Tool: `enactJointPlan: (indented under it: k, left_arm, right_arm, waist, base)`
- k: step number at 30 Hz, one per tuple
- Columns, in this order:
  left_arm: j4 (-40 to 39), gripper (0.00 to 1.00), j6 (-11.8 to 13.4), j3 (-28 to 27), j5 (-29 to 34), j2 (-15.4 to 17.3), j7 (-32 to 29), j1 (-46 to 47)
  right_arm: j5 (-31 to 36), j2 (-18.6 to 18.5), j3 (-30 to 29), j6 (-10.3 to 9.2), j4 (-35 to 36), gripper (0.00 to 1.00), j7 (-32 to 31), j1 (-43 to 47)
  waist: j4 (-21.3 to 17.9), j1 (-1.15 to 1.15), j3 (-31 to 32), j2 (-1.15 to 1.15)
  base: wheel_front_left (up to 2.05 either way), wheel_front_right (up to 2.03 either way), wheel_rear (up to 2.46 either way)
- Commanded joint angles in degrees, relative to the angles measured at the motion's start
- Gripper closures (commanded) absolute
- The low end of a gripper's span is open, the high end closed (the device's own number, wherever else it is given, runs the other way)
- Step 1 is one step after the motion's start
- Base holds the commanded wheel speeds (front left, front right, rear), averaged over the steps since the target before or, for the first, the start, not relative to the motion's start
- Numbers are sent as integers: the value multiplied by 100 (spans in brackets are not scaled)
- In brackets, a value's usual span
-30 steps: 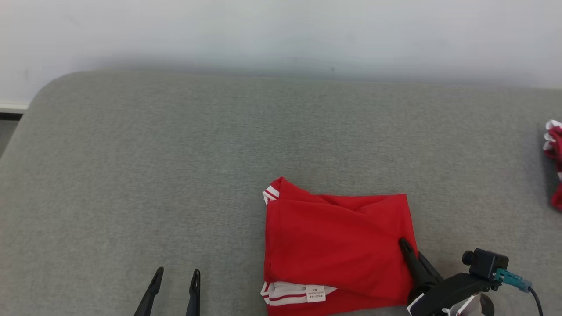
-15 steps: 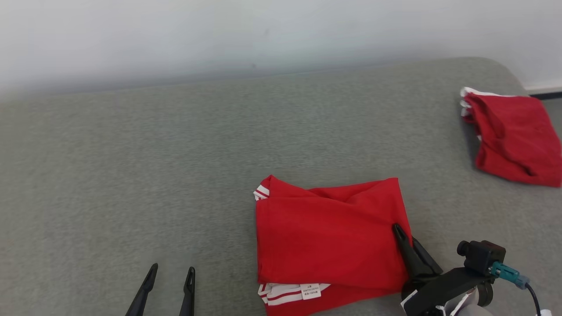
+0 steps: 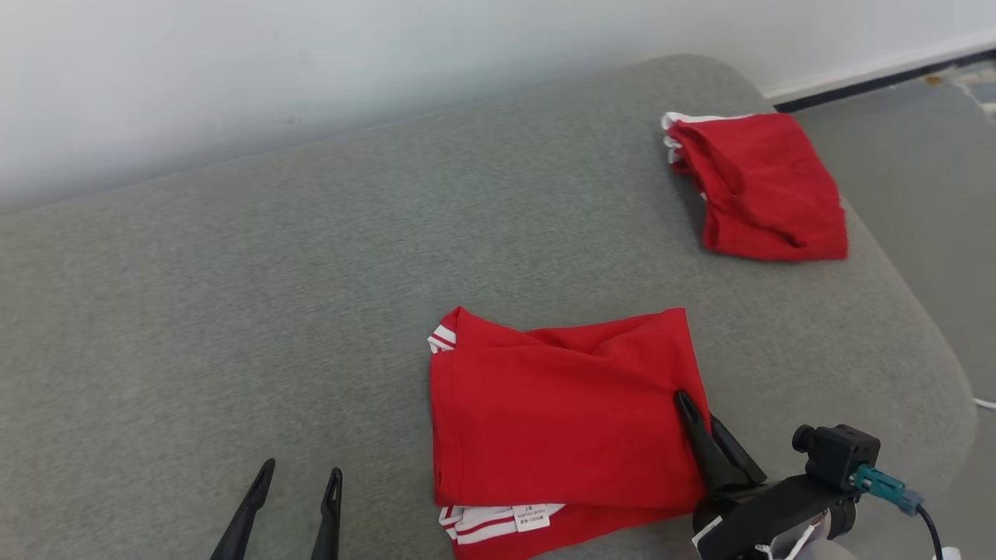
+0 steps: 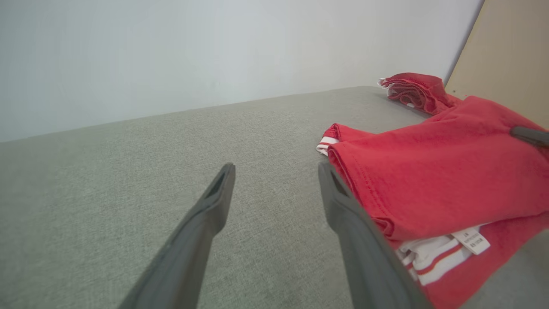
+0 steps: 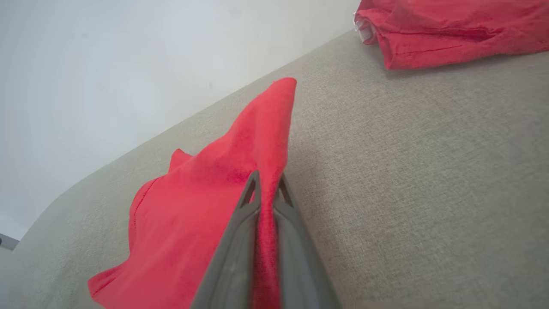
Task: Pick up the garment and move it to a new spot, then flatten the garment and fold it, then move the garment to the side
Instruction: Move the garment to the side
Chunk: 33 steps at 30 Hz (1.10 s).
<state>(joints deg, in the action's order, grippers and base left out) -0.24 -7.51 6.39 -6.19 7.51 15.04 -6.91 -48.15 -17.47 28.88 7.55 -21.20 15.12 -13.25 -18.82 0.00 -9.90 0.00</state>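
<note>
Nearest edge, head view: left gripper (image 3: 302, 467) sits over bare grey upholstered surface (image 3: 233, 272), fingers spread, nothing between them. In the left wrist view the same gap shows only grey fabric.

Right gripper (image 3: 699, 410) comes in from the lower right. Its fingers are pressed together on the right edge of the folded red garment (image 3: 560, 412). The right wrist view shows a thin ridge of red cloth pinched between the two fingers and rising past their tips. The black wrist camera (image 3: 836, 455) with its teal connector (image 3: 879, 482) sits behind that gripper.

The garment lies on the surface at lower centre, to the right of the left gripper and apart from it. The top layer is plain red and slightly rumpled along the far edge. White and red striped trim shows at the near edge and at the far left corner. A white care label (image 3: 531, 516) sticks out at the near edge; the print is too small to read.

Further back and to the right, a second red garment (image 3: 759, 183) with white trim lies bunched near the surface's far right corner, well apart from the first.

Behind it: pale wall (image 3: 311, 47), with a dark baseboard at the upper right.
</note>
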Motion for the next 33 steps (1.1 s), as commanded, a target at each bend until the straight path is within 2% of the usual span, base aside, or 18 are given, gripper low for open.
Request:
enactJointPlan:
  k: [1,5,10,21,23,28,29,33]
  left_arm:
    - [-29,0,6,10,38,47,10,64]
    - [-104,0,6,78,-115,62,10,157]
    - [-319,0,7,219,-235,253,10,350]
    - [-840,0,8,499,-407,807,10,960]
    - [-883,0,8,495,-425,851,10,997]
    - [-1062,0,8,461,-506,1000,10,1114]
    - [-1122,0,8,435,-512,1034,10,1126]
    - [-1167,0,10,410,-459,1122,9,1110]
  right_arm:
    - [40,14,-14,-17,29,100,3,19]
    - [56,6,-148,-17,68,100,3,-133]
    - [185,-168,-279,-17,147,100,3,-441]
    - [207,-957,-691,-17,261,100,3,-1580]
    - [200,-1016,-728,-17,260,100,3,-1664]
    - [96,-1429,-1007,-17,259,100,3,-1927]
    - [56,-1582,-1160,-17,255,100,4,-1979]
    - [-76,-1821,-1598,-17,250,100,3,-2069]
  waist:
    - [-301,0,-142,0]
    - [-284,0,-299,0]
    - [-52,0,-596,0]
    - [435,0,-1492,0]
    - [451,0,-1556,0]
    - [510,0,-1830,0]
    - [509,0,-1899,0]
    - [502,0,-2032,0]
  base:
    - [0,0,0]
    - [0,0,0]
    - [0,0,0]
    - [0,0,0]
    - [0,0,0]
    - [0,0,0]
    - [0,0,0]
    - [0,0,0]
